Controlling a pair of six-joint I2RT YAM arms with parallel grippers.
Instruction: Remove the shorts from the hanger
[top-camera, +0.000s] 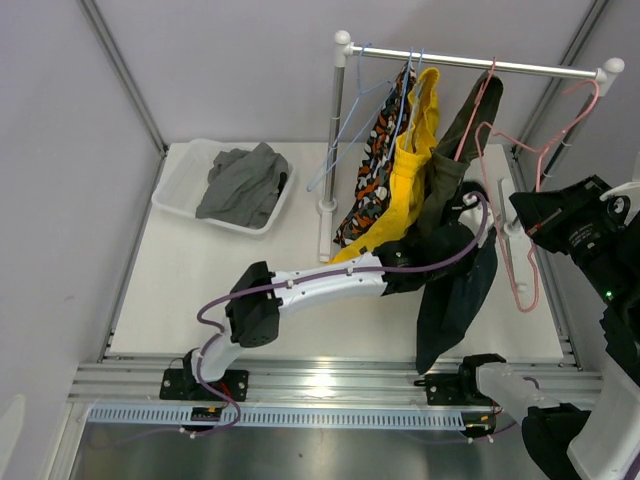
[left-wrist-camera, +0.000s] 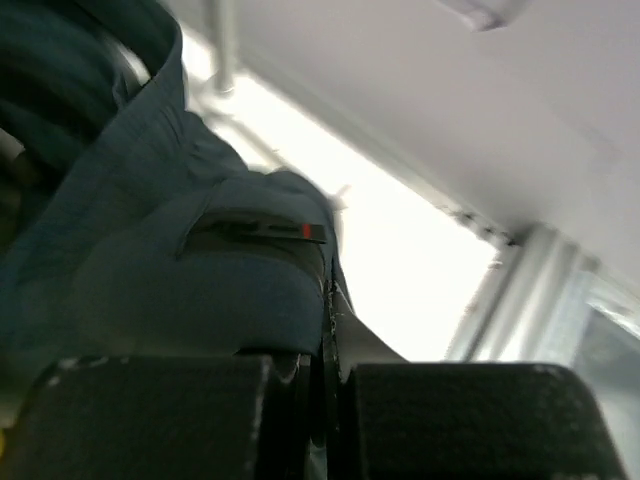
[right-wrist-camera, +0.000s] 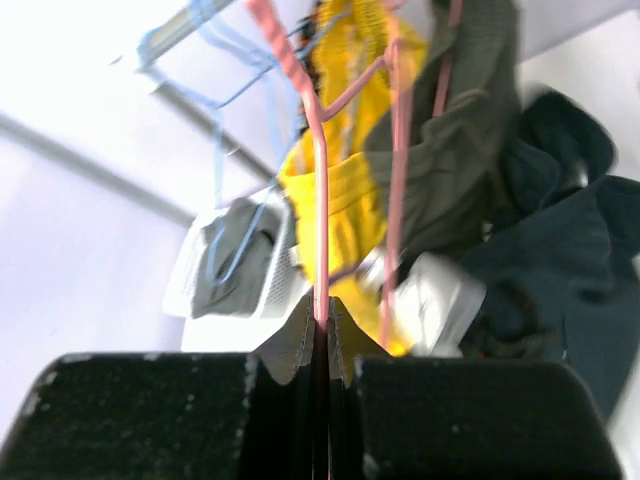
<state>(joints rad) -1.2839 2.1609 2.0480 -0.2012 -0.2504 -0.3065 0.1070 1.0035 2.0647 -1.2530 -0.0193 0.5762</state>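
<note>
grey fabric shorts (top-camera: 240, 185) lie in the white plastic tray (top-camera: 172, 203) at the far left corner. left gripper (left-wrist-camera: 325, 375) is pinched shut on dark navy shorts (top-camera: 455, 290) near the right edge, right gripper (right-wrist-camera: 322, 322) is clamped on a pink wire hanger (right-wrist-camera: 320, 200). camouflage-patterned shorts (top-camera: 372, 170), yellow shorts (top-camera: 405, 190) and olive shorts (top-camera: 465, 130) are left hanging.

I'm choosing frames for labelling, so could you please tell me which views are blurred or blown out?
Top external: sharp, evenly lit, only glare on the metal rail at the near edge. Left wrist: soft throughout, the dark navy shorts blurry, the background behind them overexposed to white. Right wrist: the pink hanger and yellow shorts smeared, upper left washed out.
</note>
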